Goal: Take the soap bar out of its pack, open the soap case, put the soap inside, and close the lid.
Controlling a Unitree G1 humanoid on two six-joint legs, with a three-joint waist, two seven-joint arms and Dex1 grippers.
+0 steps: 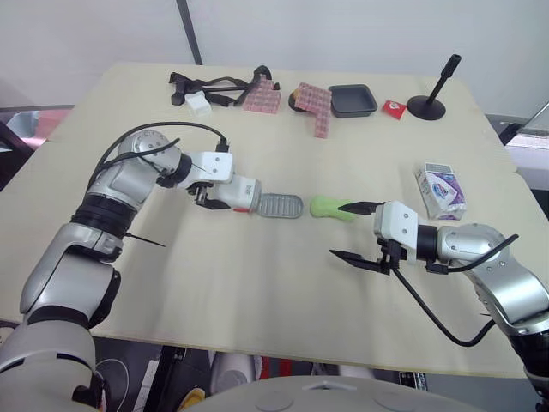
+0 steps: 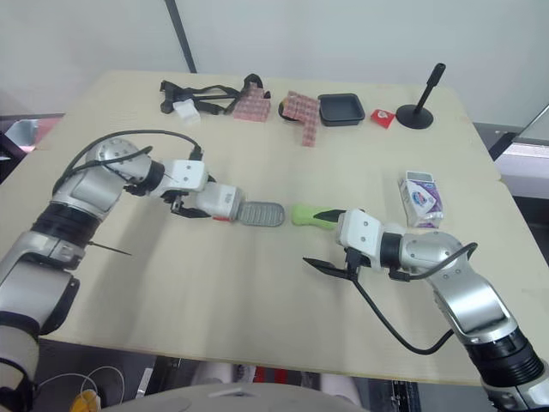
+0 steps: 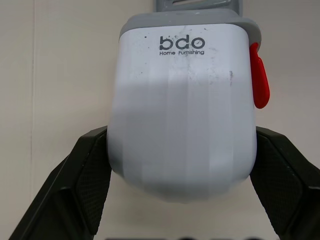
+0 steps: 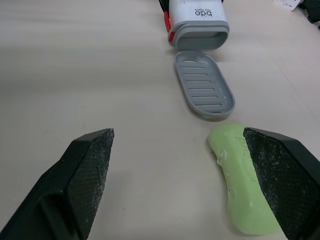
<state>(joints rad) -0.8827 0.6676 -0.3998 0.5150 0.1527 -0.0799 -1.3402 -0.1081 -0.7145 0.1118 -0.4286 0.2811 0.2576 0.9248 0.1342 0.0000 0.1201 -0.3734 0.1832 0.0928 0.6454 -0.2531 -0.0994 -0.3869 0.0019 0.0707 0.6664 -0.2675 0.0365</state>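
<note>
My left gripper is shut on the white soap case, which lies on its side; the left wrist view shows its fingers pressed on both sides of the white shell. The case's grey ribbed tray is pulled out and lies flat on the table in front of the shell's mouth. A bare green soap bar rests just beyond the tray. My right gripper is open and low over the table, with the soap close against one finger.
The soap pack lies at the right of the table. Along the far edge sit a black strap, two pink checked cloths, a black tray, a small red item and a black stand.
</note>
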